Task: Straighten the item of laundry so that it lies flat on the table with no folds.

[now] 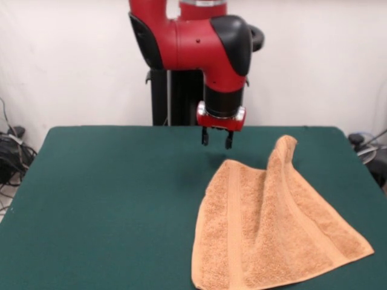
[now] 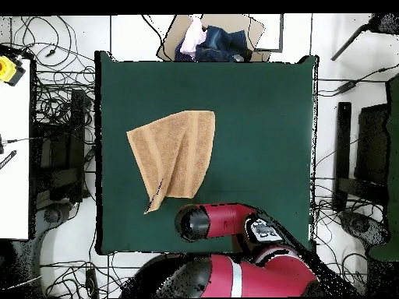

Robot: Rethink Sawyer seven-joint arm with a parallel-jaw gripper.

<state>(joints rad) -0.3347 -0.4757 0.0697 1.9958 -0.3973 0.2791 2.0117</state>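
Claw point(image 1: 216, 138) released, empty, hovering above desk point(image 1: 109, 199). Towel point(image 1: 272, 235) nearby, apart; flat corner nearest claw, raised fold peak farther off, long axis running away diagonally.

This is a robotics lab or test room. A red and black robot arm point(image 1: 205, 45) stands on a pedestal at the far edge of a green felt table point(image 1: 109, 205) set before a bare white wall point(image 1: 66, 60). Loose cables point(image 2: 54, 93) sprawl over the floor beyond the table's edges, and a cardboard box point(image 2: 214, 39) of cloth sits past one edge.
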